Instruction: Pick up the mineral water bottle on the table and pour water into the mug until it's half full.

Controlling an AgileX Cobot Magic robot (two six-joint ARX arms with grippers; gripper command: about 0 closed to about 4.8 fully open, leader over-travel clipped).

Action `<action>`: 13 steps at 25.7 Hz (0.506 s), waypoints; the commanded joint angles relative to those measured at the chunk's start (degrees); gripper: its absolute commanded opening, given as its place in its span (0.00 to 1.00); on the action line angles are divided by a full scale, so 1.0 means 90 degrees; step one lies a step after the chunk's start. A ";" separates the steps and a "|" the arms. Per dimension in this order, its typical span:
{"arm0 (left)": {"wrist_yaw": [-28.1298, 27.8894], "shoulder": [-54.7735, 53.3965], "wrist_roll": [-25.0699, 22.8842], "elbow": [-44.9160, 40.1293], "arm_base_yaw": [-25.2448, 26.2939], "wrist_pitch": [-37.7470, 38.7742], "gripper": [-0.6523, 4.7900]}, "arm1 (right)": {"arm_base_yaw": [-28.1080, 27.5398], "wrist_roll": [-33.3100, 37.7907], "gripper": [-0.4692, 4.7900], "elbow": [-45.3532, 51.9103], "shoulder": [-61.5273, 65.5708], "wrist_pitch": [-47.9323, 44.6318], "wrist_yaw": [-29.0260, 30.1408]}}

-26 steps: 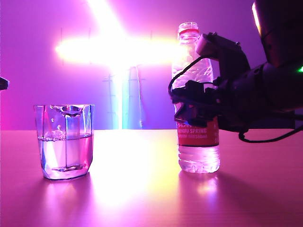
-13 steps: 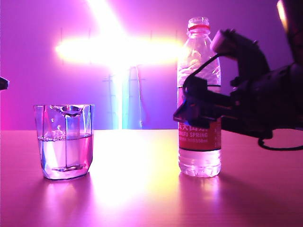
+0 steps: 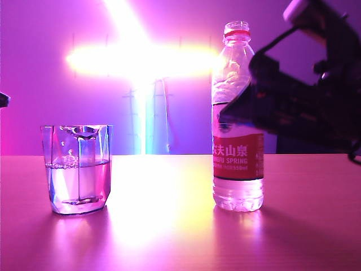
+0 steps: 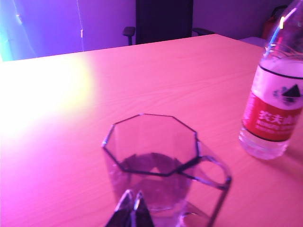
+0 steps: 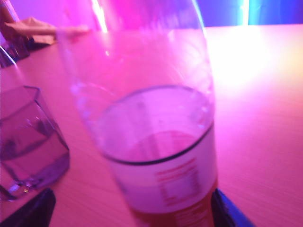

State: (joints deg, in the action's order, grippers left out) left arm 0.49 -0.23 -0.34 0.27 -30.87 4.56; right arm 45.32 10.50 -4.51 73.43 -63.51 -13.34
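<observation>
- Exterior view: the mug (image 3: pixel 77 168) stands toward the left of the worktop (image 3: pixel 169 226), with water reaching roughly half its height, so the pour looks done.
- The bottle (image 3: pixel 237 118) stands upright on the worktop right of the middle, well apart from the mug, its neck uncapped, with water left in its lower part.
- The right pincer (image 5: pixel 132 208) is released: in the right wrist view its two fingertips (image 5: pixel 226 211) stand wide on either side of the bottle, apart from it. In the exterior view that arm hangs beside the bottle's upper half.
- The left pincer (image 4: pixel 131 208) hovers just by the mug's rim, its tips pressed together and holding nothing.
- Nothing seems left but clearing the right arm away.
</observation>
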 commanded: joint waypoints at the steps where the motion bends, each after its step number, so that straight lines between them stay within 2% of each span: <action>1: 0.0238 -0.0012 0.0017 0.0027 0.0583 -0.0039 0.12 | 0.0216 0.0010 1.00 0.0182 -0.0471 -0.0114 -0.0721; 6: 0.0233 -0.0012 0.0017 0.0027 0.2093 -0.0039 0.12 | 0.0367 0.0012 1.00 0.0270 -0.1372 0.0165 -0.0935; 9: 0.0236 -0.0012 0.0017 0.0027 0.2798 -0.0041 0.12 | 0.0367 0.0012 1.00 0.0270 -0.1807 0.0379 -0.0974; 10: 0.0231 -0.0012 0.0017 0.0027 0.2951 -0.0041 0.12 | 0.0362 0.0005 0.96 0.0270 -0.1948 0.0447 -0.0996; 13: 0.0233 -0.0012 0.0017 0.0027 0.3262 -0.0039 0.12 | 0.0362 0.0002 0.73 0.0270 -0.2460 0.0716 -0.1010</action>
State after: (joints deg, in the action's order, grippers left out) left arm 2.44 -0.23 -0.34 0.27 -2.04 4.56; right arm 48.62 10.52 -1.83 53.12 -57.89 -22.15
